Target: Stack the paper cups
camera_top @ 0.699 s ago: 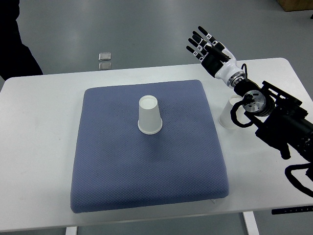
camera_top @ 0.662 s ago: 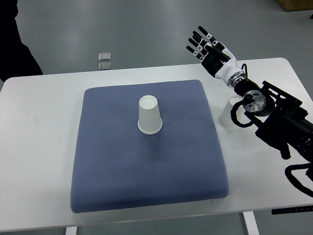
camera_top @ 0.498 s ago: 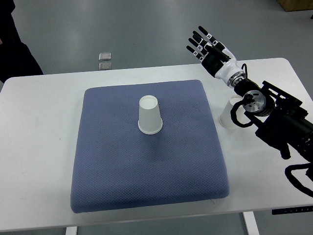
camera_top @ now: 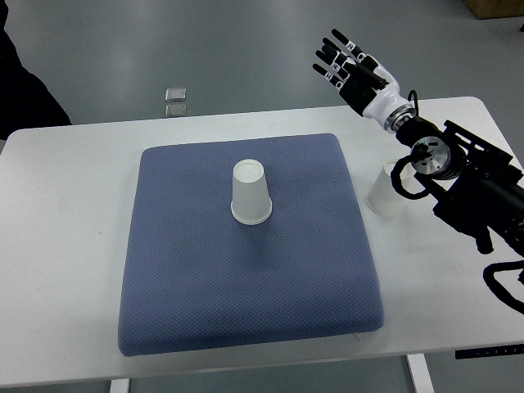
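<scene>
One white paper cup (camera_top: 250, 192) stands upside down near the middle of the blue pad (camera_top: 246, 278). A second white paper cup (camera_top: 384, 191) stands on the white table just off the pad's right edge, partly behind my right forearm. My right hand (camera_top: 347, 64) is raised above the table's far edge, up and to the left of that second cup, with its fingers spread and nothing in them. My left arm does not show.
The white table (camera_top: 65, 246) carries the pad. A person in dark clothing (camera_top: 20, 82) stands at the far left corner. Two small grey squares (camera_top: 174, 100) lie on the floor beyond the table.
My right hand and forearm have lifted slightly up and to the right, uncovering more of the cup beside the pad. The cups have not moved.
</scene>
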Controlling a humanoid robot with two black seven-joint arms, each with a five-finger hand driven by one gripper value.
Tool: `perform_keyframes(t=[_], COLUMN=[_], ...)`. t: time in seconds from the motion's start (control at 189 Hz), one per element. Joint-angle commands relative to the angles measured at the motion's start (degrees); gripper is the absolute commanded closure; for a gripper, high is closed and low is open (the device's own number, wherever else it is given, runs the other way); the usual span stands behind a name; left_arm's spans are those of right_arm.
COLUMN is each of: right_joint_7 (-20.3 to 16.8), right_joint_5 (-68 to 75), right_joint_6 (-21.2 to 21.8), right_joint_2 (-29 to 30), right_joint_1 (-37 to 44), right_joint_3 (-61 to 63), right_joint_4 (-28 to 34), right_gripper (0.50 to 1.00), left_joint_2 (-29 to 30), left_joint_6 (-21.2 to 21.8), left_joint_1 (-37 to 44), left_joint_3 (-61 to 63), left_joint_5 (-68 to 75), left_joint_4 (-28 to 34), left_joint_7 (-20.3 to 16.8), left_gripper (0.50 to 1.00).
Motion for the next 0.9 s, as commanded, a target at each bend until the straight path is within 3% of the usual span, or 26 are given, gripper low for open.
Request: perform_keyframes(t=[0.0, 0.207, 0.466, 0.62, 0.715, 0.895], right_joint_7=[-1.2, -3.3, -3.9, -4.0, -4.2, -7.1], right_joint_5=[-1.3, -8.6, -11.0, -14.4, -18.1, -21.9], right_joint_6=[0.0, -0.6, -0.2, 0.2, 0.6, 8.5], right_joint_2=[-1.4, -6.1, -9.5, -9.6, -9.2, -9.6], right_joint_1=[2.1, 9.9, 26.7, 39.5, 46.5, 62.2], right_joint_3=[-0.1, -9.0, -51.3, -76.9, -85.2, -94.3], right_joint_4=[0.0, 1.2, 4.0, 14.1, 20.9, 35.3], right_gripper=[0.583, 0.583, 0.583, 0.583, 0.583, 0.581], left_joint_2=[0.0, 0.0, 0.0, 0.0, 0.0, 0.0], left_joint_6=[-0.1, -0.1, -0.2, -0.2, -0.3, -1.7], left_joint_1=[0.0, 0.0, 0.0, 0.0, 0.0, 0.0], left_joint_3=[0.1, 0.2, 0.2, 0.3, 0.3, 0.2], left_joint_5=[0.1, 0.1, 0.2, 0.3, 0.3, 0.4], left_joint_4=[-0.7, -3.2, -6.5, -6.7, -6.7, -6.9], left_joint_7=[0.1, 0.1, 0.1, 0.1, 0.1, 0.2], left_gripper=[0.5, 0.5, 0.5, 0.5, 0.5, 0.5])
